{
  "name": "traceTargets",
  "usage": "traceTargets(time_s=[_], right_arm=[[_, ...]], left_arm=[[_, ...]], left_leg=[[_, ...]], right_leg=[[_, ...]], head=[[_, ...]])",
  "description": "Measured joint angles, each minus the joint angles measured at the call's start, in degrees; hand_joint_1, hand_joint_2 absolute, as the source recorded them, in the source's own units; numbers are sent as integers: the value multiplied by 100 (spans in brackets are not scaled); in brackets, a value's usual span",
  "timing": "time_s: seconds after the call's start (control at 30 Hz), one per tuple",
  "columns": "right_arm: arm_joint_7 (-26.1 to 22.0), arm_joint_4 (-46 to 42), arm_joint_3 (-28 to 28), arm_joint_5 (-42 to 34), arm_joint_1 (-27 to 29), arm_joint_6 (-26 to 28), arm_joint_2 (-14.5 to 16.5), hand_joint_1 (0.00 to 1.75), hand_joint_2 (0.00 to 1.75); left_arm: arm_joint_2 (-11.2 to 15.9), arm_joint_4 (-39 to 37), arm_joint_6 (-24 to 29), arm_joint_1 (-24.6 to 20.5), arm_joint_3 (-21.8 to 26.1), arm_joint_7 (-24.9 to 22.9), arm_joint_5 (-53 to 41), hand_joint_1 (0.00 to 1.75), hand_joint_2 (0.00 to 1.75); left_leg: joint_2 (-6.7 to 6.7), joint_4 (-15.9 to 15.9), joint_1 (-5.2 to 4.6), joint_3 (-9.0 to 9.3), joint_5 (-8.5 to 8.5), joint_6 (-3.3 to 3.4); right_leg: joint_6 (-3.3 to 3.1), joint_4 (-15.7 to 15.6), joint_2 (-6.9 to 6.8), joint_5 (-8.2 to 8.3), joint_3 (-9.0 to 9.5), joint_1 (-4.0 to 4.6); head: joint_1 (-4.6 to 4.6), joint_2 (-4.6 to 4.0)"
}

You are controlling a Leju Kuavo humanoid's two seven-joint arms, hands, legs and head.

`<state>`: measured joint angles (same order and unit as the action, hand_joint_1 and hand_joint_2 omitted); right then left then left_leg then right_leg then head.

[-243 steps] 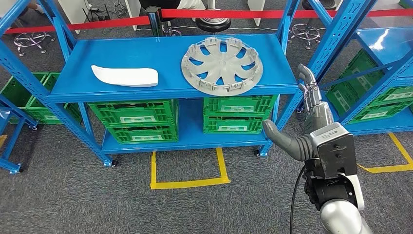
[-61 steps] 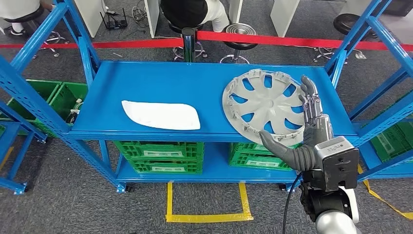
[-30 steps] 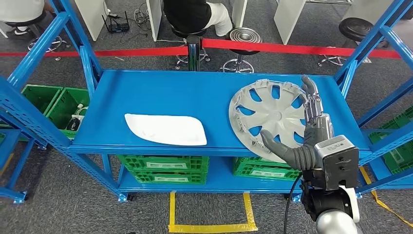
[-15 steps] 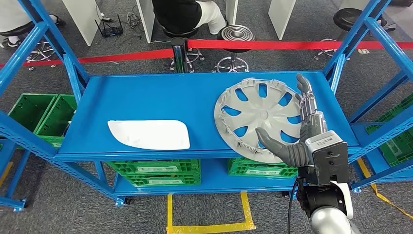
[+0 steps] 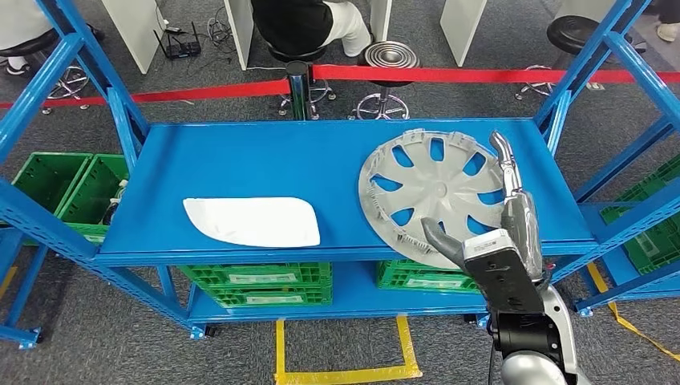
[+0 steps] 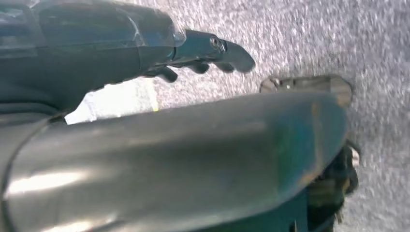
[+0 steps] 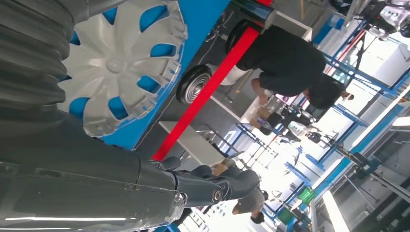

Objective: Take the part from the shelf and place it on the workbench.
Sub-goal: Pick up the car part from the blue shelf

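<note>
Risk first, largest piece first. Blue steel shelf (image 5: 265, 160): painted, smooth, slick, with an upright post just right of the right hand (image 5: 501, 233); an outward swing on lifting could clip that post. Hubcap (image 5: 433, 196), the likely part to take: broad, thin, round, silver-grey plastic, spoked with open slots, ringed by small clips; lying flat on the top deck directly ahead of and under the fingers, near edge overhanging the deck lip slightly by the thumb. Could slide away on the smooth paint if pushed instead of clamped, or tip off the front lip and drop to the floor. Thin rim offers little purchase; likely to flex or pivot if pinched at 1 point only. Clips along the rim could snag a fingertip. White panel (image 5: 252, 221), well to the left of the hand: flat, elongated, rounded at the corners, matte; unlikely to interfere. Green crates (image 5: 257, 274) below the deck: ribbed moulded plastic, under the hand's level.

Right hand spread, holding nothing, fingers stretched over the disc's right side, thumb at the near rim; contact not certain. Left hand (image 6: 203, 53) hanging by the floor, dark fingers loosely extended, empty as far as visible.
</note>
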<state>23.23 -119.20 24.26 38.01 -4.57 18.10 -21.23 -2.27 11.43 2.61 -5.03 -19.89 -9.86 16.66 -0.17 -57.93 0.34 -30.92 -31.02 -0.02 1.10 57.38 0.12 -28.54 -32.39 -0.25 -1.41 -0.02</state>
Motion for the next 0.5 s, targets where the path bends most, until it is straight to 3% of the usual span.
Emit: traceTargets(time_s=[0.3, 0.5], right_arm=[[-43, -24, -6, 227, 259, 85, -3, 0, 175], [77, -23, 8, 142, -183, -784, -113, 0, 175]], left_arm=[[260, 4, 180, -1, -26, 441, 160, 0, 0], [334, 4, 269, -2, -50, 551, 416, 0, 0]], left_leg=[[-4, 0, -20, 0, -3, 4], [15, 1, -26, 9, -1, 6]], right_leg=[[4, -6, -3, -1, 3, -18], [13, -7, 2, 5, 7, -25]], head=[[4, 0], [16, 0]])
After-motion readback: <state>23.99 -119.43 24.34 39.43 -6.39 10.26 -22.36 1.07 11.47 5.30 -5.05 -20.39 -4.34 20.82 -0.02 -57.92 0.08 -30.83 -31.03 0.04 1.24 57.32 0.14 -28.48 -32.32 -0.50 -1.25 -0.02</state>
